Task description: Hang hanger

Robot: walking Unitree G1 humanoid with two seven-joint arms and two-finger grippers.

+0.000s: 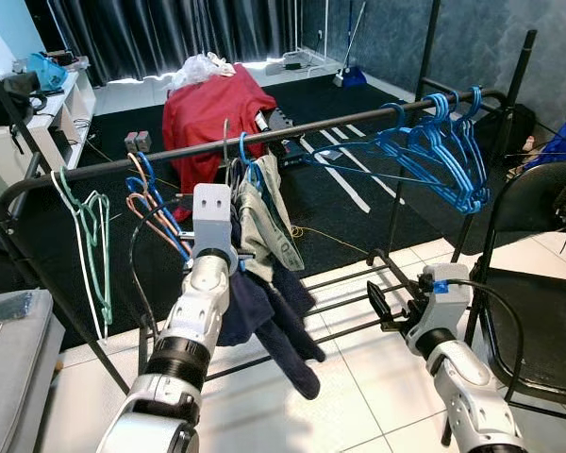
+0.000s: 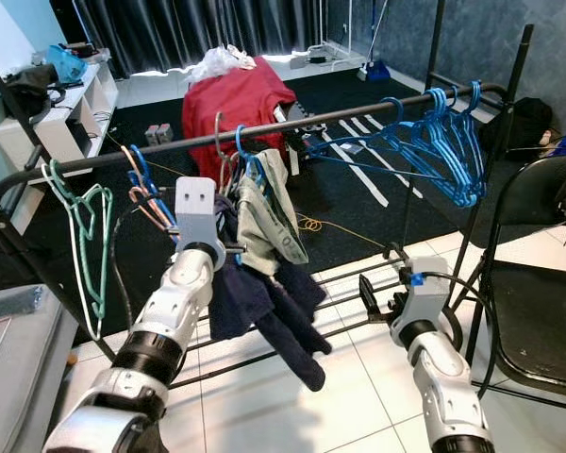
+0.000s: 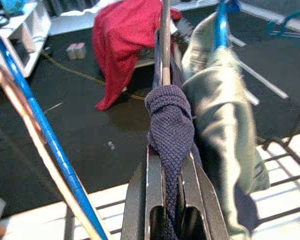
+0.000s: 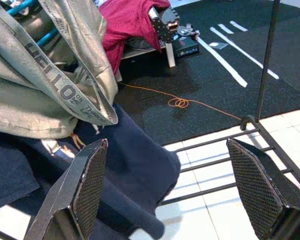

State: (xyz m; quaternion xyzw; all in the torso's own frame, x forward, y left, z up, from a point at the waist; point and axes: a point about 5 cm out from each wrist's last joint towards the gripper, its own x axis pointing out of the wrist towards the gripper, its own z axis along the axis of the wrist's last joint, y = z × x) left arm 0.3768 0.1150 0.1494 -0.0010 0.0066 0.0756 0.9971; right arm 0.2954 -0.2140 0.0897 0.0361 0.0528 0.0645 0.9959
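**rackwatcher:** So where's the hanger sitting right now relative to the claws?

**g1_tinkerer:** The left claw (image 3: 171, 165) is up just under the long black metal clothes rail (image 1: 264, 137), and its two black fingers are pinching the navy knitted garment (image 3: 171, 125) where it wraps the neck of the thin grey metal hanger (image 3: 165, 40). So it's clamping the hanger through the cloth. The hanger's stem is running straight up from the claw toward the rail, and its hook (image 1: 225, 132) looks to be curling at the rail already, though I can't tell if it's fully seated.

**rackwatcher:** And the other arm?

**g1_tinkerer:** The right claw (image 1: 385, 307) is hanging lower and off to the right, near the rack's bottom bars, fingers spread wide and holding nothing. Left arm is clearly the nearer one.

**rackwatcher:** Anything crowding it?

**g1_tinkerer:** Yep. A grey-green printed shirt on a blue plastic hanger (image 1: 248, 160) is touching it on the right, and a cluster of orange and blue hangers (image 1: 151, 203) is near on the left. The rail's long axis is running left to right, so I'd guess the move is just settling the hook down and letting go.
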